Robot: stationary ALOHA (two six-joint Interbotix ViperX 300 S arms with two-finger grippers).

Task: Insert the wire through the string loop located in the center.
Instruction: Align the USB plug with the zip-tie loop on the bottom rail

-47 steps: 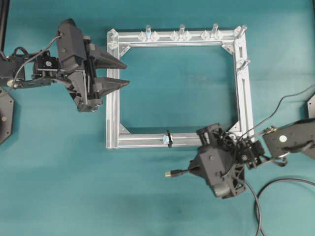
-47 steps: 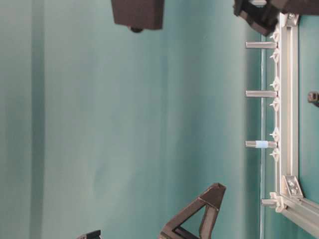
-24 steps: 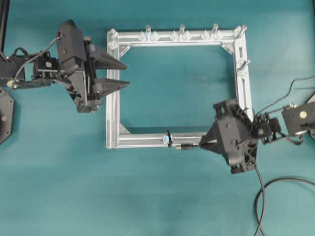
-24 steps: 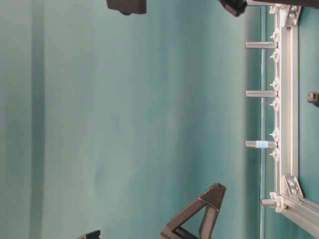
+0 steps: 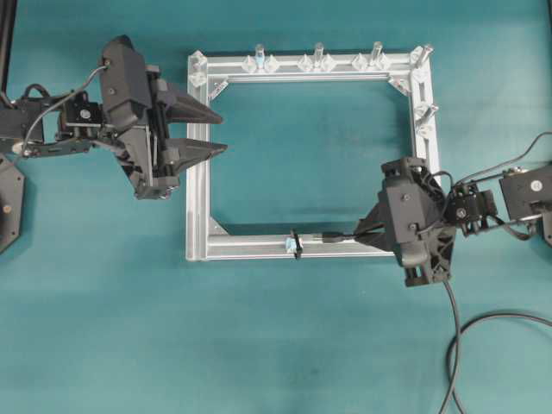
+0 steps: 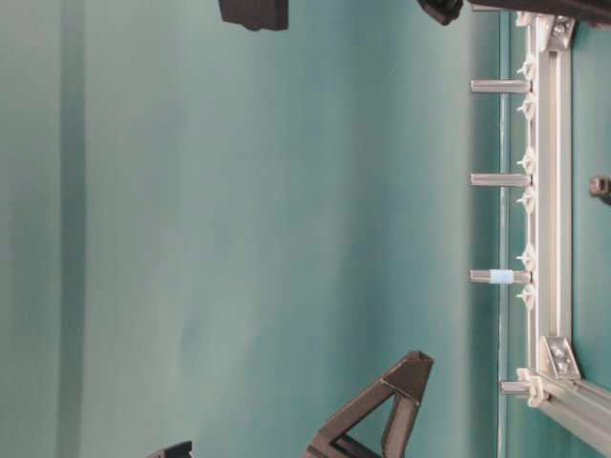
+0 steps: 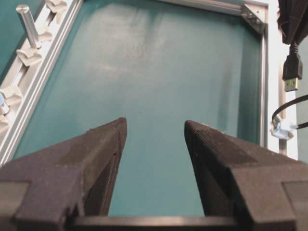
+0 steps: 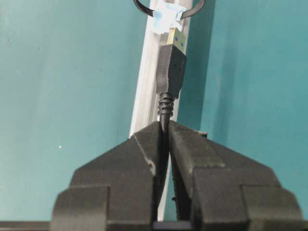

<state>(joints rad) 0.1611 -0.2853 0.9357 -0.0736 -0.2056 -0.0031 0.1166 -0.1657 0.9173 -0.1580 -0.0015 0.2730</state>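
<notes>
The right gripper [image 8: 163,139] is clamped hard on the wire [image 8: 165,110], jaws pinched together just behind the ribbed collar, so the black plug body juts straight out ahead of the fingertips. Its brass-and-silver tip [image 8: 175,38] sits right at the string loop [image 8: 168,9], lined up along the near bar of the aluminium frame [image 8: 144,91].

From overhead, that gripper [image 5: 366,235] hovers over the frame's near right stretch, with the plug lying along the bar and pointing left. The loop [image 5: 295,243] stands roughly mid-bar on its pale blue-white base, just beyond the tip.

Across the table the left gripper [image 5: 216,131] hangs over the frame's left bar, jaws spread wide, holding nothing. Its own camera looks between those fingers [image 7: 211,144] at bare mat, with the plug [image 7: 291,72] and the loop's base [image 7: 284,130] off at the right edge.

The risks, as I judge them: the loop is a tiny soft ring, barely bar-wide. The square plug could catch its edge and fold it flat instead of threading. A slightly low approach would jam the tip against the base or the bar. The cable beyond the grip is limp and trails off in a big curl [image 5: 453,362], so any drag there could twist the plug off line.
</notes>
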